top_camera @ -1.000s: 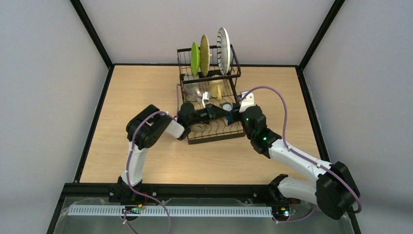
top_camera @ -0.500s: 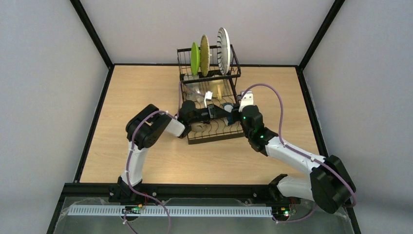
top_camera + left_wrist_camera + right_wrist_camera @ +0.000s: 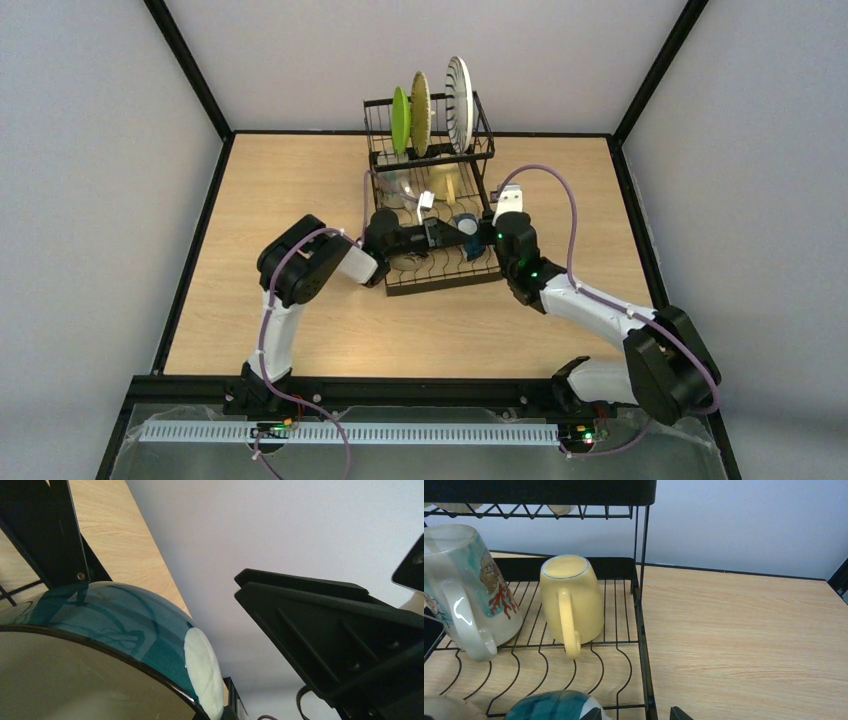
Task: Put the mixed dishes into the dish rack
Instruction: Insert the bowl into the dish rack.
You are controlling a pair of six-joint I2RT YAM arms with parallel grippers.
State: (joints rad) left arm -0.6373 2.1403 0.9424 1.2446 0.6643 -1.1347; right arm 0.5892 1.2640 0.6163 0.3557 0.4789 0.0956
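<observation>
Bowl [image 3: 100, 620] with the blue-green outside is leaning on its side in the lower tray of the dish rack [image 3: 440, 287], right up against the left gripper [image 3: 445, 230]. That gripper's jaws are squeezing fully together. I cannot tell if they are pinching the bowl's rim. The bowl is filling the left wrist camera, and a black finger [image 3: 325, 630] of the right gripper is showing, with a strip of wall between it and the bowl.

Across from it, the right gripper [image 3: 636, 714] is holding its jaws wide with nothing in them. Only its two tips are peeking in at the bottom of its own camera's view. The rack's right edge wire is running between them, and the left tip is sitting just beside the bowl.

Farther in, the yellow mug [image 3: 571, 602] is standing upside down near that right edge, and a picture mug [image 3: 469, 587] is standing just beside it. The top shelf [image 3: 539, 490] is hanging low over both mugs. Wooden table [image 3: 744, 630] is stretching away to the right of the rack.

Up on the shelf, the green plate [image 3: 400, 118], the woven plate [image 3: 420, 112] and the striped plate [image 3: 459, 103] are standing on edge in a row.

A pale dish [image 3: 410, 262] is lying under the left arm, mostly hidden.
</observation>
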